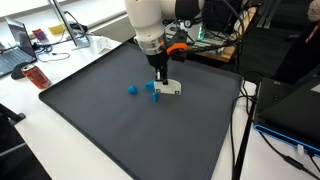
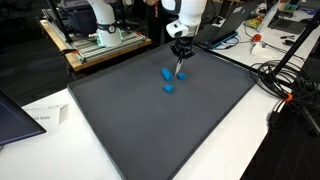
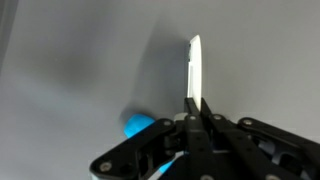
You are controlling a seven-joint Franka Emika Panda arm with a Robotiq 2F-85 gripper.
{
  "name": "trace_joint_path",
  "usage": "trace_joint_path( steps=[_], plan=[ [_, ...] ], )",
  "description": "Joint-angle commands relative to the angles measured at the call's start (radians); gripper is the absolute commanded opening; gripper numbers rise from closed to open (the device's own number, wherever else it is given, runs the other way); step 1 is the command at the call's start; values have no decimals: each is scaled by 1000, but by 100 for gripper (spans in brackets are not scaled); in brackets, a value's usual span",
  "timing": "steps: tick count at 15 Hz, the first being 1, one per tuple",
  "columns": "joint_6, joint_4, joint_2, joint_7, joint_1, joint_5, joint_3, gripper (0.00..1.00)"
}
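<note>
Jutting from clamped pincer (image 3: pixel 197 102): white card (image 3: pixel 195 62)

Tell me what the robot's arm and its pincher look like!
The white robot arm is made of smooth, rounded pieces with a dark ring near the wrist. An orange part sits beside the wrist. The black metal gripper has two thin jointed fingers, seen close up in the wrist view.
</note>
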Motion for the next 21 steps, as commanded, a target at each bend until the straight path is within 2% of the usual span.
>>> trace_joint_path(
  steps=[1,6,10,16,21],
  plan=[
    [-2,-43,-56,44,23,20,-1,1],
    [-56,-42,-114,114,32,9,-3,1],
    [-154,17,-129,163,29,-12,-5,1],
    [-318,165,-107,339,17,-60,-39,1],
    [-484,305,-59,416,-10,-85,-68,1]
  ],
)
